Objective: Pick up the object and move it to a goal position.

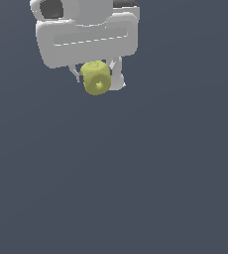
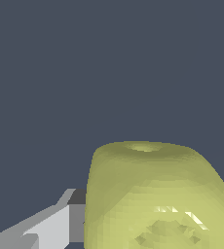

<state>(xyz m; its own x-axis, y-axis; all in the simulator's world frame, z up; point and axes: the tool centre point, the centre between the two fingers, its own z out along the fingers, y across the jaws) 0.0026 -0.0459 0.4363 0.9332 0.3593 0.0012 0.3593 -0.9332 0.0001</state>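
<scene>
Plain dark blue-grey background filled both views, with no edge or seam to be made out. Near the top of the exterior view, the white gripper [image 1: 100, 78] was seen pointing downward, and its two fingers [image 1: 117, 74] were closed against the sides of the object [image 1: 96, 78], which was pinched between them. One finger was visible at the exterior view's right of the object; the other was also visible, with a dark tip, at the exterior view's left. The object was a small yellow-green, lumpy, barrel-like thing, much narrower than the gripper body, and a dimple was seen on the end turned toward the exterior camera. Above the fingers, the broad white gripper body was shown, with a dark round opening at its upper part. In the wrist view, the object [image 2: 155, 194] was seen very close and large, with a pale grey finger [image 2: 50, 226] touching its side.
</scene>
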